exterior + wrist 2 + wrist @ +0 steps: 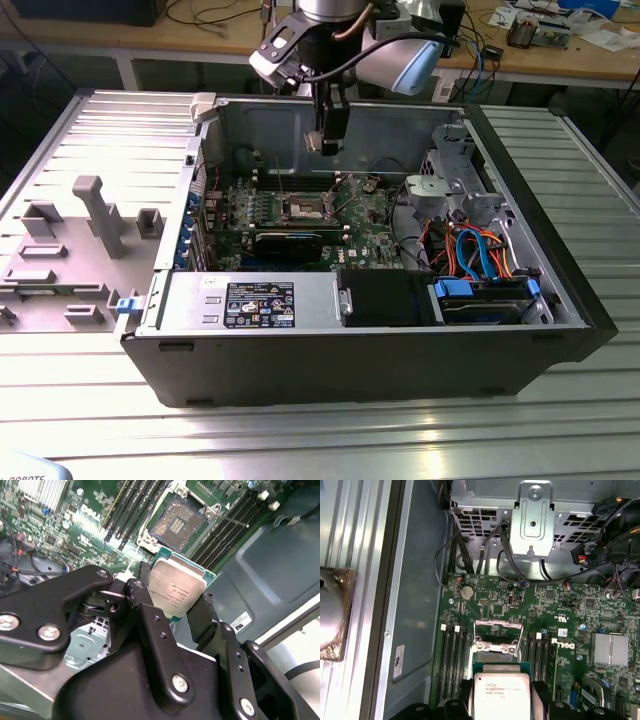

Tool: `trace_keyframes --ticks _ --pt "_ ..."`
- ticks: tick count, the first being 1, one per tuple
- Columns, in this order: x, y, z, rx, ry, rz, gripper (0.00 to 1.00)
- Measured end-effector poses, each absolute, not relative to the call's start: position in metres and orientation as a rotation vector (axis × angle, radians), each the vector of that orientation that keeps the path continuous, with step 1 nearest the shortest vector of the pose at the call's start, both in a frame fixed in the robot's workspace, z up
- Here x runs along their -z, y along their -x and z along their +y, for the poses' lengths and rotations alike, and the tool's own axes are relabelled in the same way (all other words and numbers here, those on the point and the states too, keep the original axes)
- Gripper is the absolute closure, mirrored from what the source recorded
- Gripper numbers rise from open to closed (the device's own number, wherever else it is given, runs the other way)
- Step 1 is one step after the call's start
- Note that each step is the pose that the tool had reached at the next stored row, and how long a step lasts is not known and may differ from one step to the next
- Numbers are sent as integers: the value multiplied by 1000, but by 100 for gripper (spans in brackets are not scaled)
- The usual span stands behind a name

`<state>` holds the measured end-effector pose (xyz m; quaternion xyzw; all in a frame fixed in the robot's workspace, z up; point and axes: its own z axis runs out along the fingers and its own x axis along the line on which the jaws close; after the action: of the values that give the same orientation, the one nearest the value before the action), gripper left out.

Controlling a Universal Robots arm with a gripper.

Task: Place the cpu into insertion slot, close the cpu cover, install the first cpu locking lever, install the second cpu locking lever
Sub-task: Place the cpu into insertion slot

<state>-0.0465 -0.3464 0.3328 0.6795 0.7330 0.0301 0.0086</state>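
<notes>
Your jaws are clamped on opposite edges of the cpu (177,587), held upper centre of the exterior view over the open insertion slot (305,207) mid-frame; it looks light, stiff and likely fragile, so grip the edges only.

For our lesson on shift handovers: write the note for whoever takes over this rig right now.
Gripper: jaws shut on the cpu, held by its edges above the motherboard.
Insertion slot: empty, cpu cover raised off it.
Done: cpu picked up.
Left: seating the cpu, closing the cover, both locking levers.
</notes>
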Motion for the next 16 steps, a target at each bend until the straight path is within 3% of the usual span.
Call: trace_keyframes --ticks 16 --pt "-332 47 -346 -93 -2172 2242 46"
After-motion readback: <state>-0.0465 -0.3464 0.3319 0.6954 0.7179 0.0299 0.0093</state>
